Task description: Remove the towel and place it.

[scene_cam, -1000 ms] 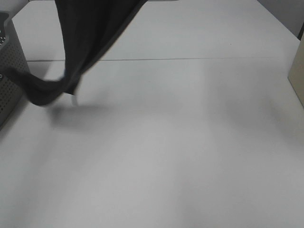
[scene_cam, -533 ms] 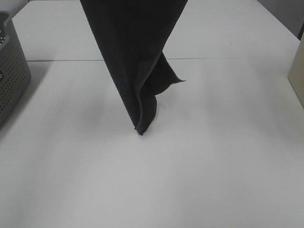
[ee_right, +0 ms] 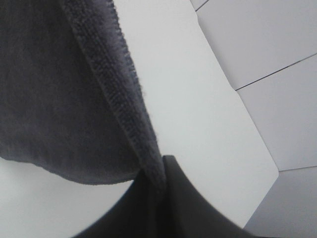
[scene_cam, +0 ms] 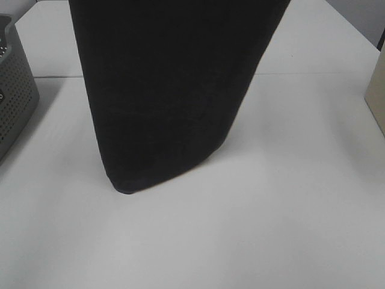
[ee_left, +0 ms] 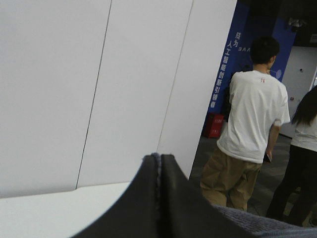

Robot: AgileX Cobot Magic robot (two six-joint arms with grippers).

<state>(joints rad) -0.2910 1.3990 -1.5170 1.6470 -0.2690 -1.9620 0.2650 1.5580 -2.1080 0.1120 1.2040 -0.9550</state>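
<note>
Two shut pincers, left gripper [ee_left: 158, 166] and right gripper [ee_right: 162, 173], hold the large dark navy terry towel [scene_cam: 168, 90]. Twisted narrow a moment ago, it now hangs spread above the white table [scene_cam: 301, 211], right of the grey perforated basket [scene_cam: 15, 90]: probably ready for laying flat.

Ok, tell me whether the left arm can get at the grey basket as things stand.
Probably not yet. The basket stands clear at the view's left edge, but the left hand is shut on the towel, which hangs spread over the table; it would have to let go first.
</note>
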